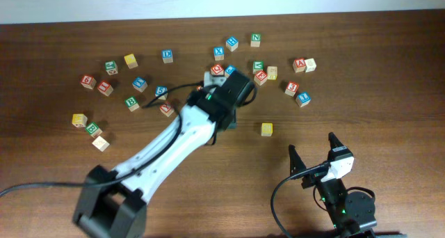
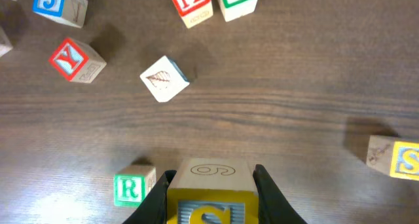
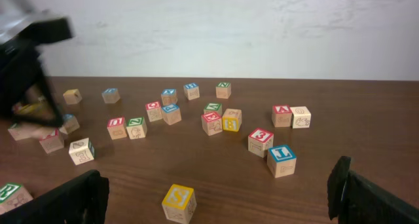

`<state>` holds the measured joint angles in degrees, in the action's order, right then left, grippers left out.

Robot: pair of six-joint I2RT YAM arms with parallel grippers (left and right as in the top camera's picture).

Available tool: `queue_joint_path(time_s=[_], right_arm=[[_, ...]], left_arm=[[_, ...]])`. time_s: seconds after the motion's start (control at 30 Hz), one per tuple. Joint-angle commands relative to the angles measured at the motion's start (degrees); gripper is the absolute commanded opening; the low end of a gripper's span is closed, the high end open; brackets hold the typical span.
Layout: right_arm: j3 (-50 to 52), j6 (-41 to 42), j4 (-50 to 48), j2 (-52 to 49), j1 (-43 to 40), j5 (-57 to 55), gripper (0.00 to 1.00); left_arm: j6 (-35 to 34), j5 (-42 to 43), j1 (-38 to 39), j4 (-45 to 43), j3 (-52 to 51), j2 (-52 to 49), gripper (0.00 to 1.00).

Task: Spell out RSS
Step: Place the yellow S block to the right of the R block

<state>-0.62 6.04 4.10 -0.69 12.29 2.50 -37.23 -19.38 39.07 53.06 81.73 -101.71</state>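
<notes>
My left gripper (image 2: 213,177) (image 1: 229,122) is shut on a yellow S cube (image 2: 209,207), with a side face that shows an engraved 6. The green R cube (image 2: 131,188) sits on the table just left of the held cube; the arm hides it in the overhead view. A second yellow S cube (image 1: 267,129) (image 2: 400,158) (image 3: 178,203) sits alone to the right of the left gripper. My right gripper (image 1: 311,143) (image 3: 219,201) is open and empty, near the table's front, with that S cube in front of it.
Several other letter cubes lie scattered across the far half of the wooden table (image 1: 361,43). Close ahead of the left gripper are a pale leaf cube (image 2: 163,78), a red Y cube (image 2: 75,59), a red U cube (image 2: 190,2) and a green cube (image 2: 236,1).
</notes>
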Motion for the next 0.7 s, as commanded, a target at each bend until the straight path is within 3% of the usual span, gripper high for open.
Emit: queue_joint_path(time_s=[0.0, 0.1, 0.33, 0.67], right_arm=[[0.3, 0.2, 0.2, 0.5, -0.5, 0.4, 0.98], [0.3, 0.2, 0.2, 0.5, -0.5, 0.4, 0.98], [0.3, 0.2, 0.2, 0.5, -0.5, 0.4, 0.98], [0.3, 0.2, 0.2, 0.5, -0.5, 0.4, 0.98]], left_arm=[[-1.2, 0.9, 0.2, -5.8, -12.8, 6.7, 0.11], [-3.3, 1.8, -0.2, -10.4, -18.9, 6.8, 0.07], [-3.3, 1.6, -0.5, -14.2, -25.1, 6.8, 0.09], [-3.0, 1.5, -2.6, -20.6, -28.3, 6.7, 0.12]])
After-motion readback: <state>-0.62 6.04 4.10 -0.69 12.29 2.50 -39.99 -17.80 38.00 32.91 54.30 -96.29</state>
